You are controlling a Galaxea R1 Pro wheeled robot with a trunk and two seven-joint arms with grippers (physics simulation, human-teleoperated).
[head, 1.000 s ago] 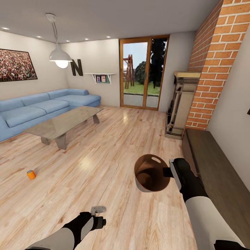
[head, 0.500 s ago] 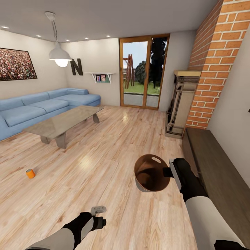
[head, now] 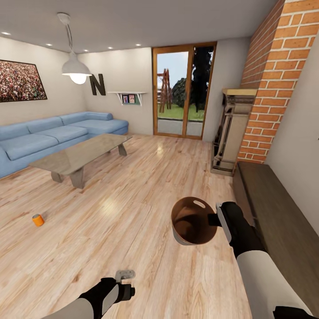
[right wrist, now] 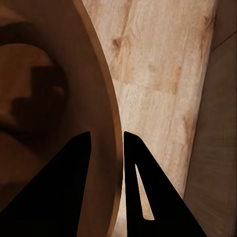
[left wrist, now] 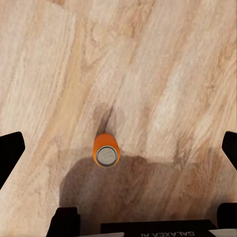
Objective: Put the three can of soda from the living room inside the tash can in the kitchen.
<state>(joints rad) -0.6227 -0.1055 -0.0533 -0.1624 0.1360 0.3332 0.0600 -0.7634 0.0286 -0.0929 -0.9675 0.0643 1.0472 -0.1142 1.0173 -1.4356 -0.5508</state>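
Lower and nearer me since a second ago, my left gripper (head: pixel 125 274) hangs jaws spread over an orange can (left wrist: pixel 106 150) on the floor; my right gripper (right wrist: pixel 106 143) pinches the trash can (head: pixel 191 221) rim; I should centre before descending

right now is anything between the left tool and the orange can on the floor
Nothing visible. In the left wrist view the orange can stands upright on bare wood floor, a little left of centre between the open left tool fingers, with only open air between them.
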